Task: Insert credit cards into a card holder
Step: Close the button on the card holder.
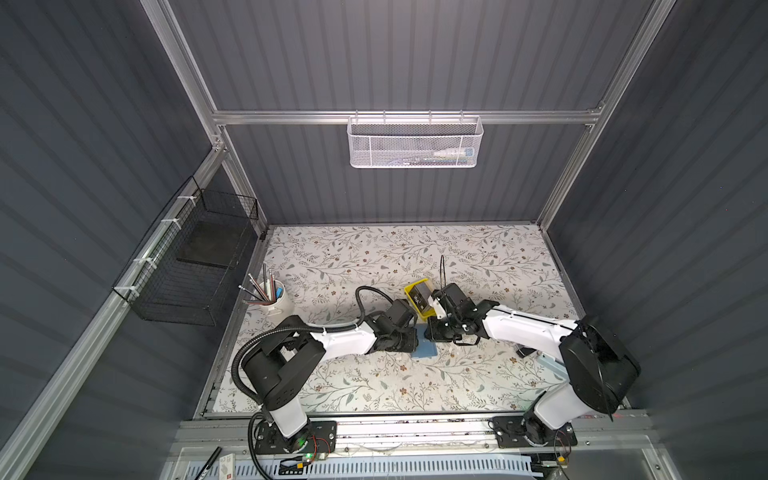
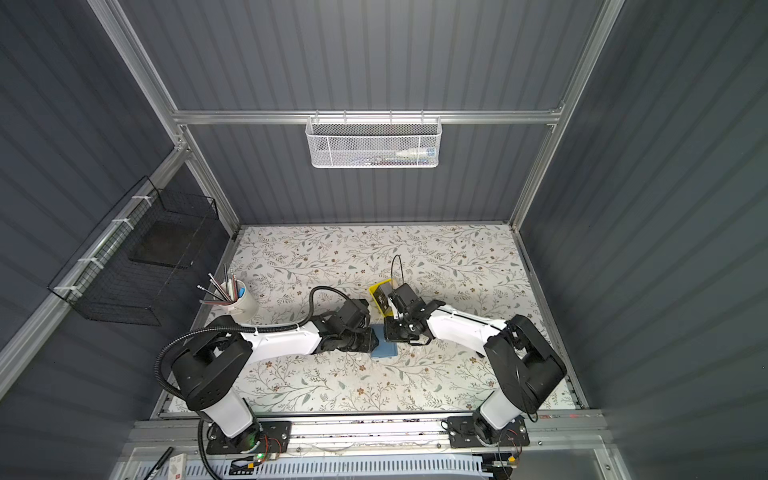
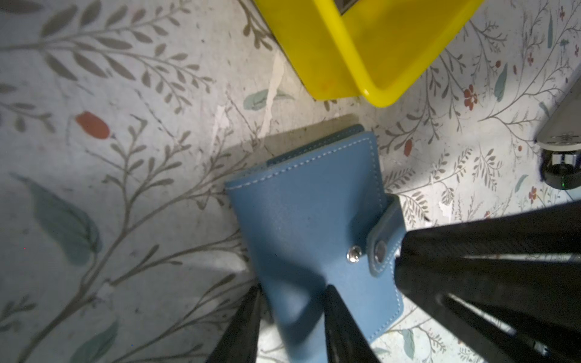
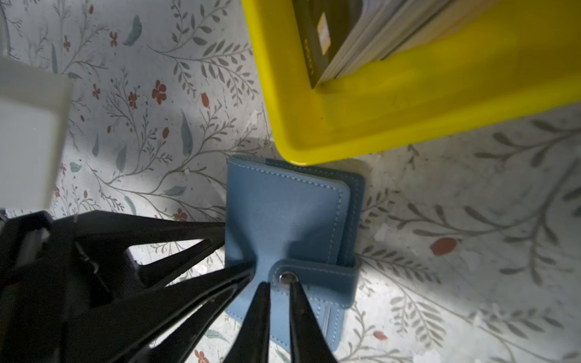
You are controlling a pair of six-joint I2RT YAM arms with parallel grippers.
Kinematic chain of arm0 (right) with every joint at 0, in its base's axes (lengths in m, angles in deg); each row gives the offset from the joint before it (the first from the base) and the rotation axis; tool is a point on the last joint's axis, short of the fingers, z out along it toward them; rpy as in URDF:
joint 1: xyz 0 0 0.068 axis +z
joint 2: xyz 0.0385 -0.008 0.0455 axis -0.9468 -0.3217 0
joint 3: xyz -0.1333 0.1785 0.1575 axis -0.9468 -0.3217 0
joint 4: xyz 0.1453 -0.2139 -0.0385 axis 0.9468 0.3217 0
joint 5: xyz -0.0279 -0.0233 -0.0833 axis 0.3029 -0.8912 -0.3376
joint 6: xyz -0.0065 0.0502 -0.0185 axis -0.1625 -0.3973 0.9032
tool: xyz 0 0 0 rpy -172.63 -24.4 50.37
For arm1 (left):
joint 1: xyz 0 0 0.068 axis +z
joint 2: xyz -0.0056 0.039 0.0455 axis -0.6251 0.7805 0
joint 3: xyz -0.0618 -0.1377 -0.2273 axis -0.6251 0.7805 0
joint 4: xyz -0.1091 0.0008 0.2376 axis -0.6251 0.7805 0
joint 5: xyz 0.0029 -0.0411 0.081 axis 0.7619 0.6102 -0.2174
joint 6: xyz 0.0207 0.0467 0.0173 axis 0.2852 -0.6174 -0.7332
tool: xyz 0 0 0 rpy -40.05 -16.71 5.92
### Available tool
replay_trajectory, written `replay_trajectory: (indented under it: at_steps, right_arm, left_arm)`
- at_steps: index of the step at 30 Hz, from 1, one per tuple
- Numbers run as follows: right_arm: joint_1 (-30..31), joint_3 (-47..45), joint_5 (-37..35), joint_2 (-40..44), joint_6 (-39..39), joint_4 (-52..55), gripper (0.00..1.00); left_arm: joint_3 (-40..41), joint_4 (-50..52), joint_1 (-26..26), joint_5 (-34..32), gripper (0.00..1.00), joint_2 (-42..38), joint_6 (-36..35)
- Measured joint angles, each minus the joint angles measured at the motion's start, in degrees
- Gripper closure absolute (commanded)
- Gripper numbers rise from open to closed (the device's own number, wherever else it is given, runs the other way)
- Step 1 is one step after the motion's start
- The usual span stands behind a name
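Note:
The blue card holder lies closed on the floral table between my two arms. Its strap is off the stud, and the snap tab is shifted aside. My right gripper has its jaws nearly together, pinching the tab's end by the snap cap. One right finger shows against the tab. My left gripper stands partly open. One of its fingertips rests on the cover and the other sits against the holder's edge. Black credit cards stand stacked in the yellow tray.
The yellow tray sits just beyond the holder, nearly touching it. A white cup of pens stands at the left. A black wire basket hangs on the left wall. A white mesh basket hangs on the back rail.

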Motion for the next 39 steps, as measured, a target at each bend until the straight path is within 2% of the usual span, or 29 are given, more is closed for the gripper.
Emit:
replay_trajectory:
  at_steps: [21, 39]
  right_arm:
    - [0.00, 2.05, 1.51, -3.74, 1.46, 1.75, 0.83]
    - [-0.07, 2.25, 1.33, -3.45, 2.75, 3.08, 0.85]
  left_arm:
    - [-0.42, -0.09, 0.00, 0.17, 0.65, 0.42, 0.00]
    - [-0.42, -0.48, 0.00, 0.17, 0.65, 0.55, 0.02]
